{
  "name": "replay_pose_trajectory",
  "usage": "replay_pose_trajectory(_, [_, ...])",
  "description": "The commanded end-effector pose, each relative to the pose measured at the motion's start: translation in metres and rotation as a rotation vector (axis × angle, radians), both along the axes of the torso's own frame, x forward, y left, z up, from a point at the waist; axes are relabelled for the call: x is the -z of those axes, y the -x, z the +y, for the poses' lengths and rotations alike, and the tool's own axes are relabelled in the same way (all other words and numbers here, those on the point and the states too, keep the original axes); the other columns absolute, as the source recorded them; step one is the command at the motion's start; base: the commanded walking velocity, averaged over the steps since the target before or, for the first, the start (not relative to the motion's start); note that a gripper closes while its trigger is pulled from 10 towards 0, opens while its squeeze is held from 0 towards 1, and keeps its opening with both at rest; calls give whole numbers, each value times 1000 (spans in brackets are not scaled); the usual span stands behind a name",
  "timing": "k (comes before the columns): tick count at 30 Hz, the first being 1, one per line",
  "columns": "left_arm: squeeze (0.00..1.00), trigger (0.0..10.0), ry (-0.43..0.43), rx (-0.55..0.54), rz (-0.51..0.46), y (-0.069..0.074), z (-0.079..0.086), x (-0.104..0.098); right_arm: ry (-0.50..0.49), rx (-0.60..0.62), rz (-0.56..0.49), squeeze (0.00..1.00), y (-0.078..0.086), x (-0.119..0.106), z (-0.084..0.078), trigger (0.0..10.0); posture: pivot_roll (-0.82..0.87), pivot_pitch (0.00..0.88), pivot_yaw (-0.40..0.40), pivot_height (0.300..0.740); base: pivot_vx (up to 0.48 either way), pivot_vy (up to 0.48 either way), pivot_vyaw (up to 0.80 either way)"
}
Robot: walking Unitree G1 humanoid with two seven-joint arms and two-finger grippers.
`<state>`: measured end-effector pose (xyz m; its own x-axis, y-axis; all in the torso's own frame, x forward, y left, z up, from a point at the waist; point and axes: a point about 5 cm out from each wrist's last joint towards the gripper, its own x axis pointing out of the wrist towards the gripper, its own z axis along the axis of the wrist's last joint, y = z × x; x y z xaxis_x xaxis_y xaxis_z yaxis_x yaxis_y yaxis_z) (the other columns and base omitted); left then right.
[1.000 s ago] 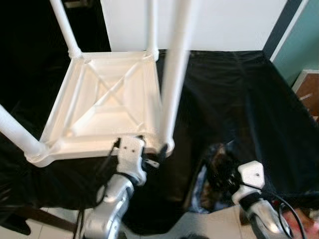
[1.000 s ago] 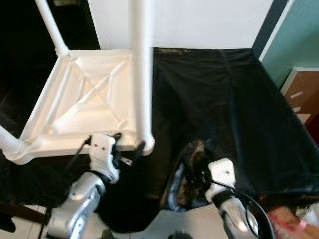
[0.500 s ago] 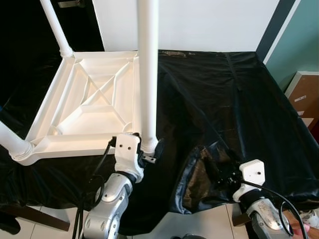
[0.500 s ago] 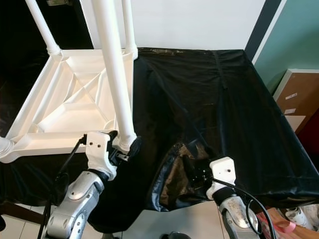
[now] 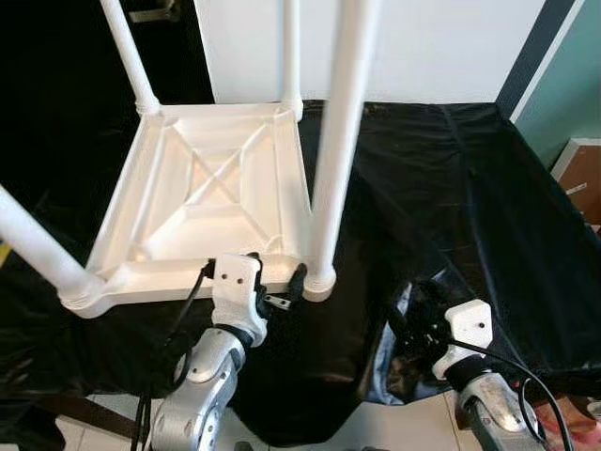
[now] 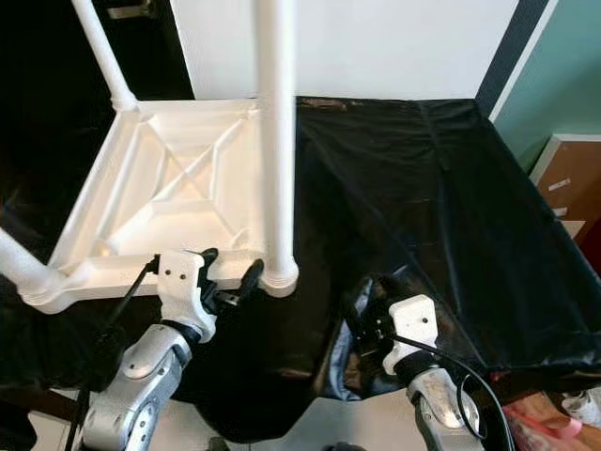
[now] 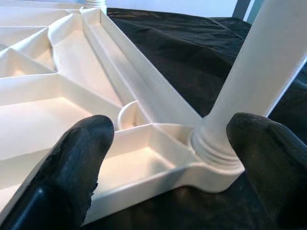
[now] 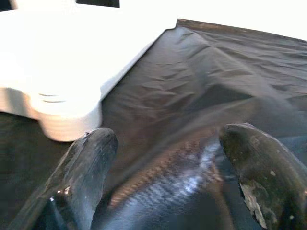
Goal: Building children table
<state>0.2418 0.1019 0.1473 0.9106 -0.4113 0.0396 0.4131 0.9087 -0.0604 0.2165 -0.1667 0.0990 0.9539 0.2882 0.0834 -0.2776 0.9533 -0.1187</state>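
Note:
The white children table (image 5: 216, 188) lies upside down on a black sheet (image 5: 451, 188), its legs pointing up. The near-right leg (image 5: 336, 141) stands screwed into the front corner socket (image 7: 211, 143). My left gripper (image 5: 277, 272) is at that corner and open, one finger (image 7: 72, 163) over the front rim and the other finger (image 7: 268, 158) just past the leg's base, touching nothing. My right gripper (image 5: 413, 315) is open and low over the crumpled sheet at the front edge, to the right of the table corner (image 8: 67, 115).
Three other legs rise at the far left (image 5: 131, 56), far right (image 5: 291, 56) and near left (image 5: 38, 249). A white wall (image 5: 423, 47) is behind, a teal wall (image 5: 573, 75) and a brown box (image 5: 582, 169) at the right. The sheet hangs over the front edge.
The whole picture has swayed, so the camera moved. My left gripper stays at the table's near-right corner and my right gripper stays over the sheet's front edge, both open.

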Motion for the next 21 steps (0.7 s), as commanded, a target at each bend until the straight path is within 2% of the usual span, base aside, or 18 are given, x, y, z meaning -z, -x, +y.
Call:
replay_pose_trajectory(1, [0, 10000, 2, 18, 20, 2, -1, 2, -1, 10, 11, 0, 2, 3, -3, 10000, -126, 79, -12, 740, 0, 315, 0])
replay_pose_trajectory(17, [0, 10000, -1, 28, 27, 3, -2, 2, -1, 9, 11, 0, 2, 4, -2, 10000, -124, 80, -16, 740, 0, 319, 0])
replay_pose_trajectory(21, [0, 10000, -7, 29, 22, 3, -2, 2, 1, 8, 11, 0, 2, 4, -3, 10000, -123, 84, -18, 740, 0, 0, 0])
